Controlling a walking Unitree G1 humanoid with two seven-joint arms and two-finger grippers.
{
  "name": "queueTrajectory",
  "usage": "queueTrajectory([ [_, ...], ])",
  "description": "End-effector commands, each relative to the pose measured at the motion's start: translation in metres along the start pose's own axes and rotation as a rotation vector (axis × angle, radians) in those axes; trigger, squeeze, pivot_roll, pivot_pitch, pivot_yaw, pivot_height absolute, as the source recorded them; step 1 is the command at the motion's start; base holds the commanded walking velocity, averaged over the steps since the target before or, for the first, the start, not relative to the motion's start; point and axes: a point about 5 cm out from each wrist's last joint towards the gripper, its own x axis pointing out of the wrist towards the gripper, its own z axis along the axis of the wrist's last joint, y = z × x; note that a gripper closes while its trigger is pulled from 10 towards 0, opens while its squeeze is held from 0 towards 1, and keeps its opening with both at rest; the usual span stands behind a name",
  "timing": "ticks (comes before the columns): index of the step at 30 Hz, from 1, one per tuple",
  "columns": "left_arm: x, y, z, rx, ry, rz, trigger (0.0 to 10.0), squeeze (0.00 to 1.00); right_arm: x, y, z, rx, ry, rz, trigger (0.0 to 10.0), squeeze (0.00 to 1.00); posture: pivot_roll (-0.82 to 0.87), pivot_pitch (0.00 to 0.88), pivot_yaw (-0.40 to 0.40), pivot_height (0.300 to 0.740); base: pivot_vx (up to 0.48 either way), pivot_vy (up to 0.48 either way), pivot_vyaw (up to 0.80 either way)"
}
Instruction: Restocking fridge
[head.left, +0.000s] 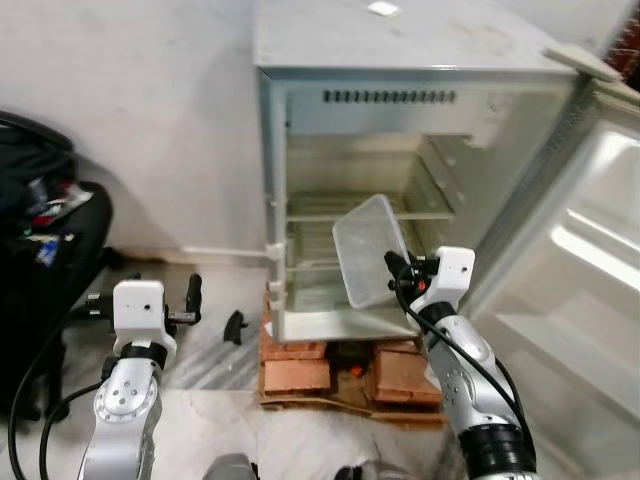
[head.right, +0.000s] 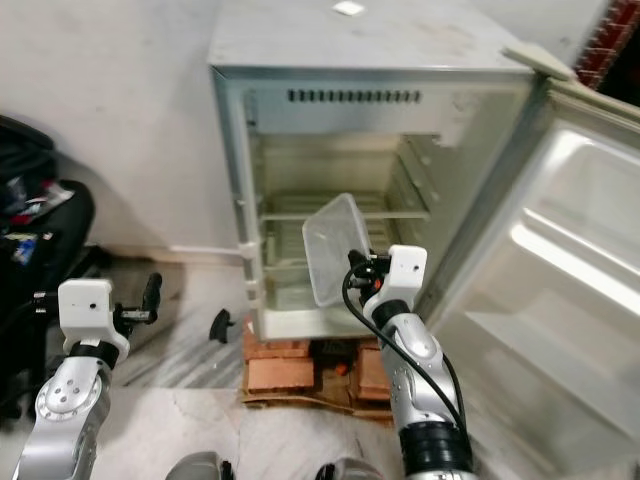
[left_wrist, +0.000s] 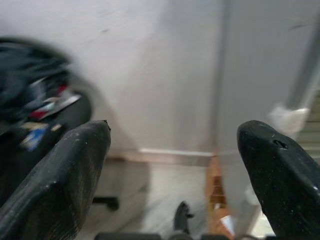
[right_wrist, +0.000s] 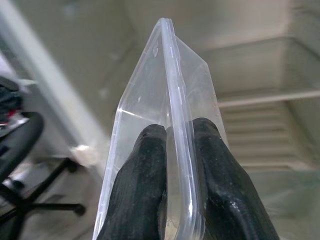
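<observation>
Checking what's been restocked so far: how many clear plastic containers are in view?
1. The clear container is pinched by its rim in the right gripper, tilted before the open fridge. Others could be hidden behind it.

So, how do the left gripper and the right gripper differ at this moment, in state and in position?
The left gripper is open and holds nothing, while the right gripper is shut on the clear plastic container, pinching its rim. The left gripper is raised beside the fridge, facing the wall; the right gripper is raised in front of the open fridge, with the container tilted before its shelves. Both have two long black fingers.
</observation>
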Motion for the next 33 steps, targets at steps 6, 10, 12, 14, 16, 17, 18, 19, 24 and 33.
queueTrajectory([
  [6,0.0037,0.001,0.0051,-0.006,-0.014,0.003,10.0,0.0,0.0038,0.0002,0.007,0.003,-0.025,-0.011,10.0,0.0,0.04,0.0,-0.05,0.74,0.349,0.0,0.49],
  [10,0.0037,0.0001,0.0054,-0.008,-0.015,0.001,10.0,0.0,0.005,-0.0009,0.0085,0.001,-0.028,-0.014,10.0,0.0,0.04,0.0,-0.051,0.74,0.357,0.0,0.43],
  [12,0.0039,-0.0008,0.0054,-0.008,-0.015,-0.003,10.0,0.0,0.0067,-0.0015,0.0103,0.001,-0.033,-0.018,10.0,0.0,0.04,0.0,-0.053,0.74,0.356,0.0,0.0],
  [14,0.004,-0.0012,0.0056,-0.01,-0.015,-0.003,10.0,0.0,0.0074,-0.0018,0.0116,0.0,-0.036,-0.02,10.0,0.0,0.04,0.0,-0.054,0.74,0.356,0.0,0.0],
  [16,0.0043,-0.0014,0.0055,-0.01,-0.015,-0.002,10.0,0.0,0.0082,-0.0034,0.0128,-0.001,-0.04,-0.033,10.0,0.0,0.04,0.0,-0.06,0.74,0.352,0.0,0.0],
  [17,0.0043,-0.0014,0.0055,-0.01,-0.015,-0.002,10.0,0.0,0.0082,-0.0034,0.0128,-0.001,-0.04,-0.033,10.0,0.0,0.04,0.0,-0.06,0.74,0.349,0.0,0.0],
  [18,0.0044,-0.0014,0.0051,-0.011,-0.014,0.001,10.0,0.0,0.0086,-0.005,0.0131,0.0,-0.04,-0.045,10.0,0.0,0.04,0.0,-0.06,0.74,0.326,0.0,0.0],
  [19,0.0044,-0.0013,0.005,-0.012,-0.013,0.002,10.0,0.0,0.0087,-0.0054,0.0132,0.0,-0.041,-0.048,10.0,0.0,0.04,0.0,-0.06,0.74,0.326,0.0,0.0],
  [24,0.0041,-0.0024,0.006,-0.019,-0.02,0.006,10.0,0.0,0.009,-0.0067,0.0134,0.005,-0.039,-0.055,10.0,0.0,0.04,0.0,-0.063,0.74,0.055,0.0,0.0],
  [33,0.0005,-0.001,0.0077,-0.014,-0.011,0.012,10.0,0.0,0.0114,-0.0041,0.0062,0.01,0.029,-0.051,10.0,0.0,0.05,0.038,-0.061,0.74,0.0,0.0,0.0],
])
